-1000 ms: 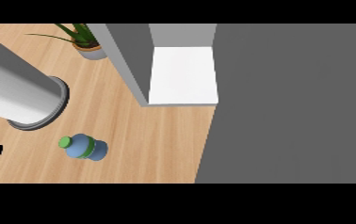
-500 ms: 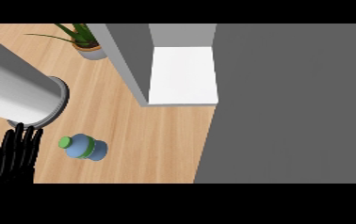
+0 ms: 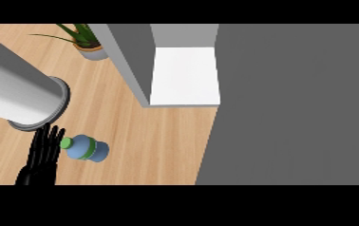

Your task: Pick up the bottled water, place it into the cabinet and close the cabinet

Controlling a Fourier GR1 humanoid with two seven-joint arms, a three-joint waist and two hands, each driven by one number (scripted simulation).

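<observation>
The bottled water (image 3: 89,148), pale blue with a green cap, is on the wooden counter (image 3: 161,144) at the lower left, its cap towards the left. My left hand (image 3: 42,157) rises from the lower left edge with straight fingers, its fingertips just left of the cap; I cannot tell whether they touch it. The cabinet (image 3: 186,75) stands open at the upper middle and shows a white inner floor. Its grey side panel (image 3: 129,61) runs along its left. My right hand is out of view.
A large grey cylinder (image 3: 28,94) slants in from the upper left, just above my hand. A potted plant (image 3: 85,42) stands at the back left. A broad grey surface (image 3: 288,101) fills the right side of the view.
My left hand has risen into view from the lower left edge and now reaches up beside the bottle's cap. The bottle and cabinet have not moved.
</observation>
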